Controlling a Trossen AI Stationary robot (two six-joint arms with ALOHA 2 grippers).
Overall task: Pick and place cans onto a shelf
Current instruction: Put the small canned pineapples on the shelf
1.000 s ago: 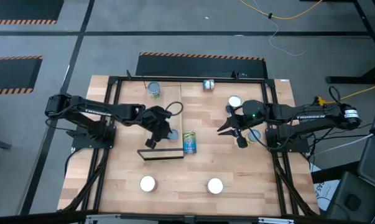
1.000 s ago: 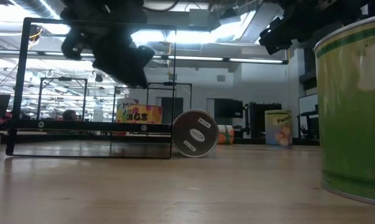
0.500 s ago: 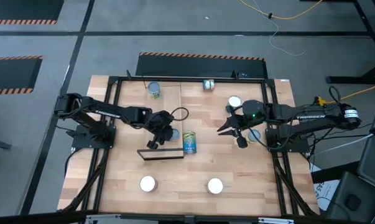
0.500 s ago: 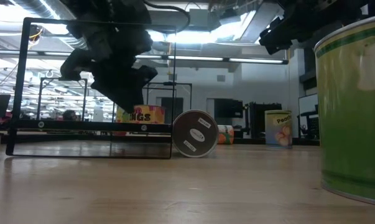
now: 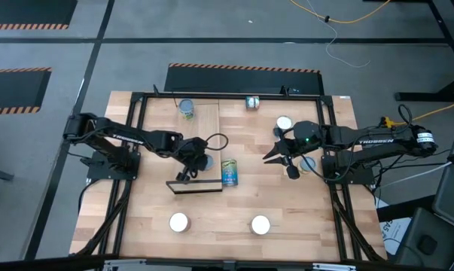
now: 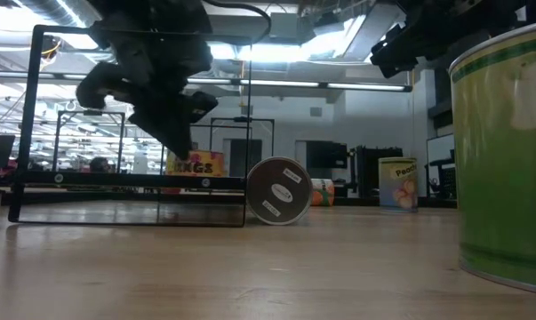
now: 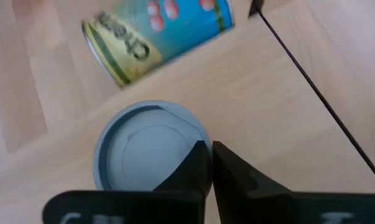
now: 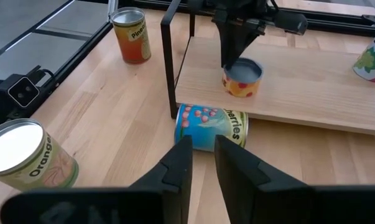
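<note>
Cans first: a short one with a grey top (image 7: 151, 152) stands upright on the shelf (image 5: 204, 124), and the left gripper (image 5: 193, 167), partly open a second ago, has snapped its fingers (image 7: 196, 171) together just above the rim, holding nothing. The arm has also dropped lower over the plank since then. The right gripper (image 5: 281, 158) hasn't budged, hanging over the table with its fingers (image 8: 178, 165) close together, a narrow gap between them, nothing gripped.

The left wrist view shows the fingertips meeting over the lid's edge; the right wrist view shows that same can (image 8: 242, 78) sitting free on the raised board, with a blue can (image 8: 211, 127) lying on its side on the table just beside the shelf's edge. The low view catches that fallen can end-on (image 6: 280, 190), plus a big green can (image 6: 508, 151) up close.

Underneath is a butcher-block table (image 5: 287, 207) with two white-topped cans (image 5: 179, 222) near its front edge; grey floor with hazard-striped mats surrounds it.
</note>
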